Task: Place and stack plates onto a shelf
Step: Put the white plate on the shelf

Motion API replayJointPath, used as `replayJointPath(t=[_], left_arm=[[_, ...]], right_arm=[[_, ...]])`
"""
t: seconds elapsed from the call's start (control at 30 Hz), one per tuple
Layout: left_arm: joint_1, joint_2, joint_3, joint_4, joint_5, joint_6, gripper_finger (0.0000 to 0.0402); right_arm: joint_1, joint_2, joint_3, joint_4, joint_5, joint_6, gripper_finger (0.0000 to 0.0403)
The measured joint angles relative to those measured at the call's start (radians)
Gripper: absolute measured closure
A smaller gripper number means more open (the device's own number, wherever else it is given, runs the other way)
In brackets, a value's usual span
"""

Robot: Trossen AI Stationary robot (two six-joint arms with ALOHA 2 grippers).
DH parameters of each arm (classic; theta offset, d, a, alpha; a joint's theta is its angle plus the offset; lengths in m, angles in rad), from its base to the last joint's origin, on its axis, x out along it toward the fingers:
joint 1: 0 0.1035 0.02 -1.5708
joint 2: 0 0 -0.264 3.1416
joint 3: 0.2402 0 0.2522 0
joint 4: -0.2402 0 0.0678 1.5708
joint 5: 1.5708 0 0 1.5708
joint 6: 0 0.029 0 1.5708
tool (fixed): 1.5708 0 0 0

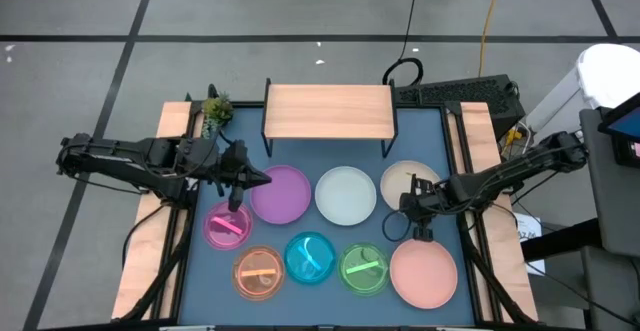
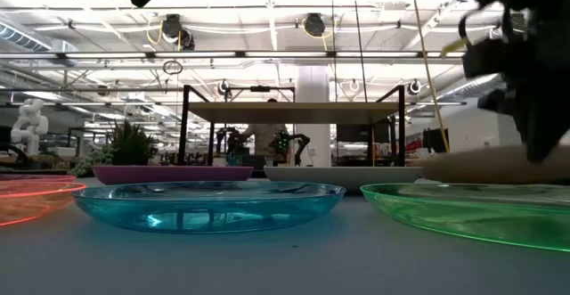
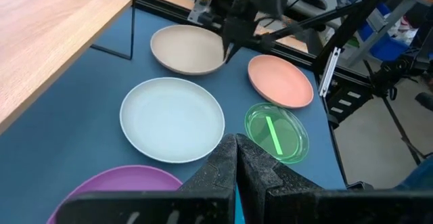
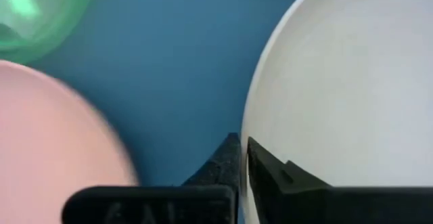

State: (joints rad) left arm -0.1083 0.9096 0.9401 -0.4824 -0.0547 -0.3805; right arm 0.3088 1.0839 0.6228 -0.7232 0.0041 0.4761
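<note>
**Plates on desk, shelf bare**

Right gripper [image 1: 418, 233]: fingers [image 4: 270, 173] closed on the beige plate's [image 1: 400, 181] rim, apparently pinching it. Left gripper [image 1: 236, 203]: fingers closed, empty, above the purple plate. Shelf [image 1: 328, 111]: at desk's [image 1: 420, 131] far edge.

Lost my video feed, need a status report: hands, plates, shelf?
Right hand shut on beige plate rim. Left hand shut, empty, above purple plate. Shelf bare, all plates on table.
</note>
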Motion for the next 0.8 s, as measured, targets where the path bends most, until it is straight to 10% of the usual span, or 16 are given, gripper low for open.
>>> replayJointPath(t=[0.8], left_arm=[[0.0, 0.0, 0.0, 0.0, 0.0, -0.02, 0.0398]], right_arm=[[0.001, 0.048, 0.657, -0.355, -0.061, 0.193, 0.0403]])
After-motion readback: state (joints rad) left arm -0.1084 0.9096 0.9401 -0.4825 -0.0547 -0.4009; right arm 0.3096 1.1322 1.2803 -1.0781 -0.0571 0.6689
